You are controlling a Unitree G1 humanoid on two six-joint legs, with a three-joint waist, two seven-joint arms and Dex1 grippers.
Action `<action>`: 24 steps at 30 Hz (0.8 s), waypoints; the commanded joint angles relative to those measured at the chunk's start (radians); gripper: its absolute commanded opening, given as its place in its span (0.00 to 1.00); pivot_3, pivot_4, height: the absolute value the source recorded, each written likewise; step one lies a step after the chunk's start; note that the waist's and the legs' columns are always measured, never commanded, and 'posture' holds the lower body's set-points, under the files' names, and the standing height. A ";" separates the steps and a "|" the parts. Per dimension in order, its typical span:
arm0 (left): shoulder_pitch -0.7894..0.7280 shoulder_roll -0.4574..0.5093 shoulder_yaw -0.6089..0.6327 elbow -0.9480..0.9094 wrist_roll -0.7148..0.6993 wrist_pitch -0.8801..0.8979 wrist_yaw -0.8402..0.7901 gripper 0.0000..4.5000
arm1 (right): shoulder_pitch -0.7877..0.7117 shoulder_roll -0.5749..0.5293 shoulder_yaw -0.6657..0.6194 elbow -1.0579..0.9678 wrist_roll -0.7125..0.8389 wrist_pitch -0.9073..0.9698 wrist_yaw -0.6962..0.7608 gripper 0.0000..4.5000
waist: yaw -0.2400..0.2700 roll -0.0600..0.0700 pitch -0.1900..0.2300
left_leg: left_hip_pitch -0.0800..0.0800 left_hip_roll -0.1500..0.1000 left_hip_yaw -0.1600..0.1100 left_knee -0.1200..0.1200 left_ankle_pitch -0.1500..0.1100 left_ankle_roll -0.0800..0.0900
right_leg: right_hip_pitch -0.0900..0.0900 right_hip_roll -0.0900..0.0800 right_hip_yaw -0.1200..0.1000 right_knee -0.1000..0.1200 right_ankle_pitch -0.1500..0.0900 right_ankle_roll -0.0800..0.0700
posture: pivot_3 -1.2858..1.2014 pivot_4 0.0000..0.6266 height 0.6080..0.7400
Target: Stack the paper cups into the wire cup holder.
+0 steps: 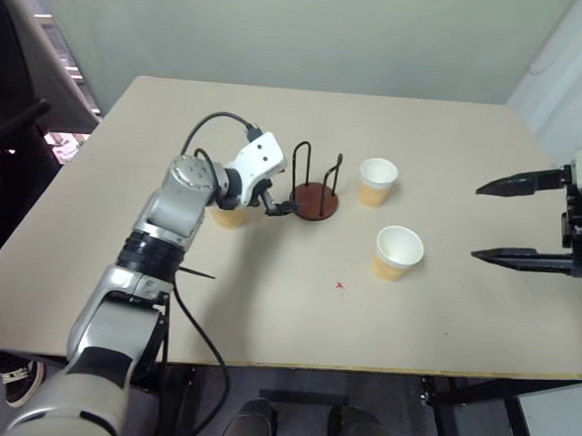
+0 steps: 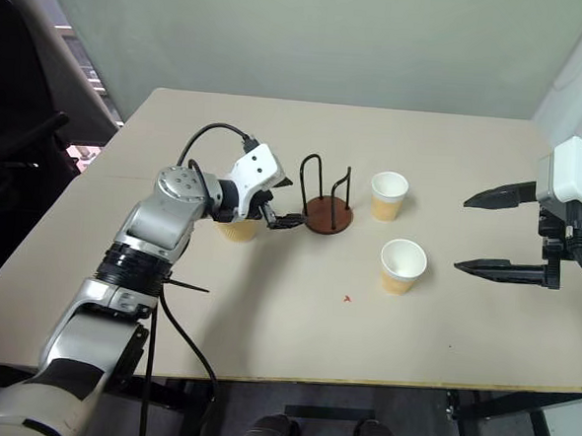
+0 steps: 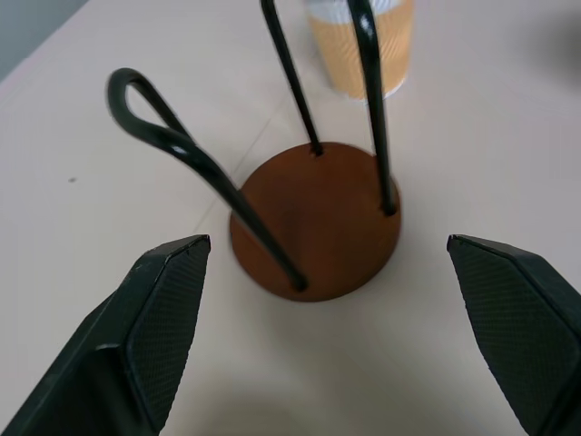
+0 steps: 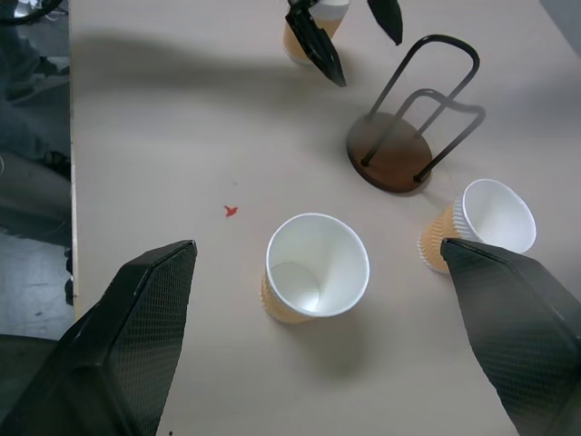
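Beige table [image 1: 443,316] with three paper cups [image 1: 398,252], wire cup holder [image 1: 314,200].

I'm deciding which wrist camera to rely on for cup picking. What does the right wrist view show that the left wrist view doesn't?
Right wrist view alone: the middle paper cup, upright and empty, a small red mark on the table, and the open left gripper in front of the third cup.

Left wrist view alone: a close look straight onto the holder's disc base, between its own open fingers.

Both: the wire cup holder, empty, and one cup beside it.
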State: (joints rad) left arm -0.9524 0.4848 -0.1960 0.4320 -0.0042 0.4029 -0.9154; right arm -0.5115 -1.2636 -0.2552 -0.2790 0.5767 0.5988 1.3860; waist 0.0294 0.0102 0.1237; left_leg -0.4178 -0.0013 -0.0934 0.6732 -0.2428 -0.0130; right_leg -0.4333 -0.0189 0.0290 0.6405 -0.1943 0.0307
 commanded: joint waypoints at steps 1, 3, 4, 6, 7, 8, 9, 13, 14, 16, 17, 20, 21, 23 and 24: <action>-0.068 -0.023 0.027 0.066 -0.008 -0.019 0.023 1.00 | 0.003 -0.024 -0.050 -0.024 0.017 0.007 -0.016 1.00 | 0.002 0.000 0.000 | 0.000 0.000 0.000 0.001 0.000 0.000 | 0.000 0.000 0.000 0.000 0.000 0.000 | 0.52 0.24 1.00; -0.116 -0.049 0.026 0.160 -0.002 -0.049 0.037 1.00 | 0.005 -0.025 -0.051 -0.024 0.020 0.009 -0.024 1.00 | 0.004 0.000 0.000 | 0.000 0.000 0.000 0.001 0.000 0.001 | 0.001 0.000 0.000 0.000 0.001 0.001 | 0.52 0.24 1.00; -0.135 -0.056 0.025 0.197 0.001 -0.064 0.041 1.00 | 0.007 -0.025 -0.051 -0.025 0.020 0.008 -0.026 1.00 | 0.005 0.000 0.000 | 0.000 -0.001 0.000 0.002 0.000 0.002 | 0.001 0.000 0.000 -0.001 0.001 0.002 | 0.52 0.24 1.00; -0.174 -0.074 0.033 0.267 -0.001 -0.091 0.048 1.00 | 0.010 -0.025 -0.052 -0.025 0.021 0.008 -0.029 1.00 | 0.005 0.000 0.000 | 0.000 -0.001 0.000 0.002 0.000 0.003 | 0.002 -0.001 0.001 -0.002 0.002 0.003 | 0.52 0.24 1.00; -0.191 -0.085 0.039 0.297 -0.007 -0.103 0.047 1.00 | 0.012 -0.026 -0.052 -0.025 0.022 0.008 -0.030 1.00 | 0.006 0.000 0.000 | 0.000 -0.001 0.000 0.002 0.000 0.003 | 0.003 -0.001 0.001 -0.003 0.002 0.004 | 0.52 0.24 1.00; -0.208 -0.098 0.045 0.329 -0.013 -0.112 0.045 1.00 | 0.014 -0.026 -0.054 -0.026 0.022 0.008 -0.032 1.00 | 0.006 0.000 0.000 | 0.000 -0.001 0.000 0.002 0.000 0.003 | 0.003 -0.001 0.001 -0.005 0.003 0.004 | 0.52 0.24 1.00; -0.222 -0.111 0.049 0.359 -0.018 -0.121 0.043 1.00 | 0.017 -0.026 -0.056 -0.027 0.022 0.009 -0.034 1.00 | 0.006 0.000 0.000 | 0.000 -0.001 0.000 0.002 0.000 0.003 | 0.004 -0.001 0.001 -0.006 0.003 0.005 | 0.52 0.24 1.00; -0.246 -0.141 0.052 0.439 -0.007 -0.158 0.054 0.92 | 0.033 -0.028 -0.071 -0.036 0.028 0.016 -0.042 1.00 | 0.010 0.000 0.000 | -0.001 -0.001 0.000 0.002 -0.001 0.005 | 0.005 -0.001 0.001 -0.012 0.004 0.006 | 0.52 0.24 1.00; -0.249 -0.145 0.054 0.455 -0.006 -0.167 0.058 0.86 | 0.040 -0.029 -0.078 -0.039 0.029 0.018 -0.044 1.00 | 0.011 0.000 0.000 | -0.002 -0.002 0.000 0.002 -0.001 0.005 | 0.005 -0.001 0.001 -0.013 0.004 0.007 | 0.52 0.24 1.00; -0.252 -0.151 0.058 0.478 -0.007 -0.177 0.060 0.71 | 0.054 -0.031 -0.093 -0.043 0.030 0.022 -0.047 1.00 | 0.013 0.000 0.000 | -0.002 -0.002 0.001 0.002 -0.001 0.005 | 0.005 -0.001 0.001 -0.014 0.003 0.007 | 0.52 0.24 1.00; -0.253 -0.154 0.059 0.486 -0.008 -0.180 0.060 0.63 | 0.060 -0.032 -0.099 -0.045 0.032 0.024 -0.048 1.00 | 0.013 0.000 0.000 | -0.002 -0.002 0.001 0.002 -0.002 0.005 | 0.005 -0.001 0.001 -0.014 0.003 0.008 | 0.52 0.24 1.00; -0.253 -0.157 0.061 0.499 -0.008 -0.188 0.058 0.38 | 0.074 -0.033 -0.114 -0.051 0.036 0.029 -0.052 1.00 | 0.015 0.000 0.000 | -0.002 -0.002 0.001 0.002 -0.002 0.006 | 0.005 -0.001 0.002 -0.014 0.003 0.008 | 0.52 0.24 1.00; -0.254 -0.157 0.063 0.503 -0.008 -0.191 0.060 0.29 | 0.077 -0.033 -0.116 -0.052 0.036 0.030 -0.053 1.00 | 0.016 0.000 0.000 | -0.002 -0.002 0.001 0.002 -0.002 0.006 | 0.005 -0.001 0.002 -0.014 0.003 0.009 | 0.52 0.24 1.00; -0.259 -0.157 0.070 0.507 -0.013 -0.190 0.058 0.14 | 0.078 -0.032 -0.117 -0.050 0.036 0.029 -0.057 1.00 | 0.017 0.000 0.000 | -0.002 -0.002 0.001 0.002 -0.002 0.006 | 0.005 -0.001 0.002 -0.014 0.003 0.009 | 0.52 0.24 1.00; -0.261 -0.156 0.075 0.502 -0.018 -0.184 0.053 0.06 | 0.079 -0.032 -0.117 -0.050 0.036 0.029 -0.058 1.00 | 0.017 0.000 0.000 | -0.002 -0.003 0.002 0.003 -0.002 0.006 | 0.005 -0.001 0.002 -0.013 0.003 0.009 | 0.52 0.24 1.00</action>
State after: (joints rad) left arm -1.1711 0.3296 -0.1448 0.9470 -0.0138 0.2330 -0.8638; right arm -0.4250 -1.2714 -0.3302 -0.3132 0.6035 0.6301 1.3354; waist 0.0461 0.0100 0.1239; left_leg -0.4200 -0.0040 -0.0918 0.6762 -0.2446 -0.0072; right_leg -0.4280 -0.0195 0.0309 0.6272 -0.1912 0.0400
